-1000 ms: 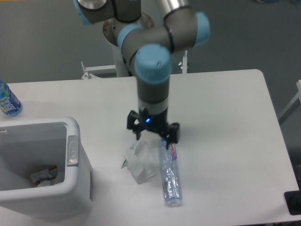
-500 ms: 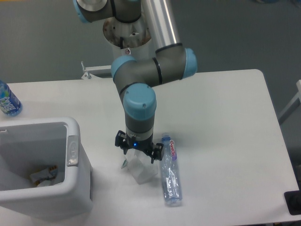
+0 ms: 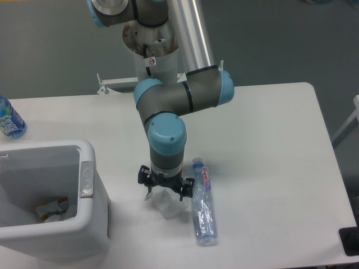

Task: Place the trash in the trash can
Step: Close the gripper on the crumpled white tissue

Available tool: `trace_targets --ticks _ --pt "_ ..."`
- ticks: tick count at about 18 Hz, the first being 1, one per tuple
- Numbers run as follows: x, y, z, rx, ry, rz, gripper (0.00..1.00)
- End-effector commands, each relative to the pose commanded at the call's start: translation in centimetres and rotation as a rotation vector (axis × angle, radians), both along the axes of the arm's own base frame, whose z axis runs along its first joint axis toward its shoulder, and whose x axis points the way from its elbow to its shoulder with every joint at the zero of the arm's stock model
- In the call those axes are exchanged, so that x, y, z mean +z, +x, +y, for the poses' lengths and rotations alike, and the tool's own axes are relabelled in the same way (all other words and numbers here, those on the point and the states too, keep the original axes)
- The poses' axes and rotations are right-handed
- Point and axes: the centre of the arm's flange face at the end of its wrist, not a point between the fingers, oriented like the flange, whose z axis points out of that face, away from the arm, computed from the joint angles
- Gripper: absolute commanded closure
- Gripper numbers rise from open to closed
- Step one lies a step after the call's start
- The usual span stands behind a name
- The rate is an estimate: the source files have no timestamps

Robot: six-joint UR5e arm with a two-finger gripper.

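White wrapper (image 3: 169, 205) directly beneath fingers (image 3: 147, 183), not yet touching

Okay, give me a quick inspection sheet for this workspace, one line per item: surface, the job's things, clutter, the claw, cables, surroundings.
Surface: white table, no spills seen.
Job's things: crumpled white wrapper lies under the claw; clear plastic bottle with blue cap lies flat just beside it; white trash can stands at the table's left, some scraps already inside.
Clutter: blue-labelled bottle at the far left edge.
Claw: claw is down over the wrapper; fingers open, not gripping yet.
Cables: nothing seen.
Surroundings: grey floor, robot base behind the table, dark object at the lower right corner.
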Motion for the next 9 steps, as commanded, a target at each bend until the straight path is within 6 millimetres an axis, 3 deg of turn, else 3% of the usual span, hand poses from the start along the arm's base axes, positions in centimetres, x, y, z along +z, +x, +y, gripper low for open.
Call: trace_targets --ticks 6,7,9 --pt "0.19 0.08 0.01 0.01 0.001 0.003 0.94" --pt "0.29 0.1 0.02 0.009 0.003 0.003 1.0" --pt "0.56 0.09 0.05 0.009 0.007 0.005 1.0"
